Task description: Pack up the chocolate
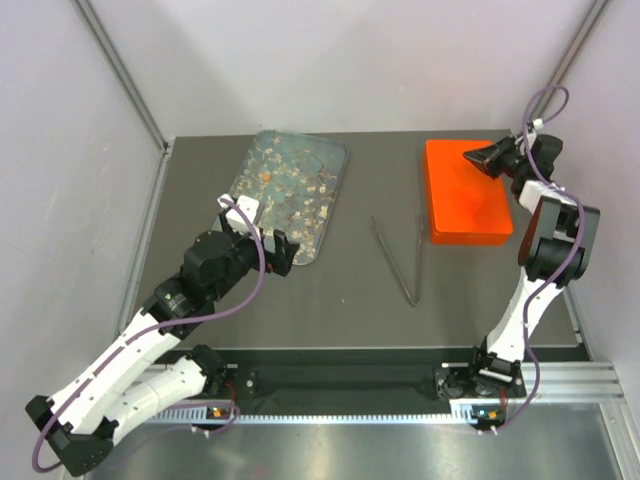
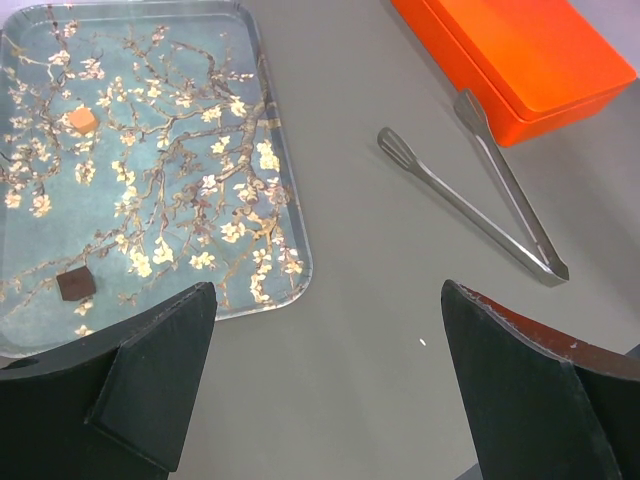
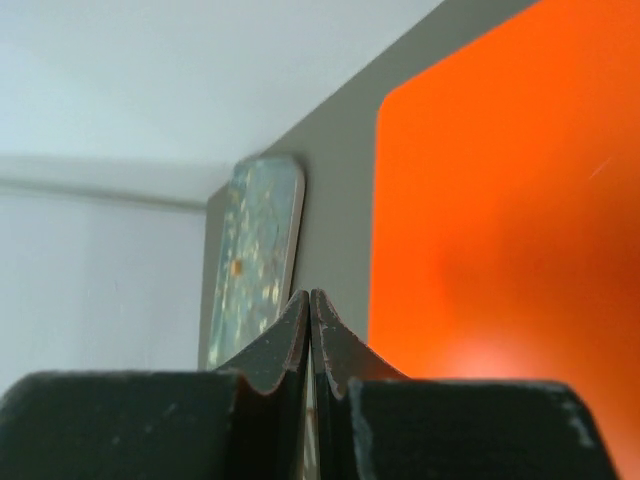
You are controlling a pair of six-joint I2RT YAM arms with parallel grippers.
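blossom-print tray (image 1: pixel 300 160) lies on the grey surface (image 1: pixel 360 290). a tan chocolate piece (image 2: pixel 83 119) sits on the tray toward its far end. a dark brown chocolate piece (image 2: pixel 76 284) sits on the tray near its near edge, well apart from the tan one. left fingers (image 2: pixel 165 360) are spread wide with nothing between them, by the tray's near right corner. metal tongs (image 1: pixel 400 255) lie right of the tray, not touching it. orange box (image 1: pixel 465 195) is further right of the tray. right fingers (image 3: pixel 295 335) are pressed together, gripping nothing, over the box.
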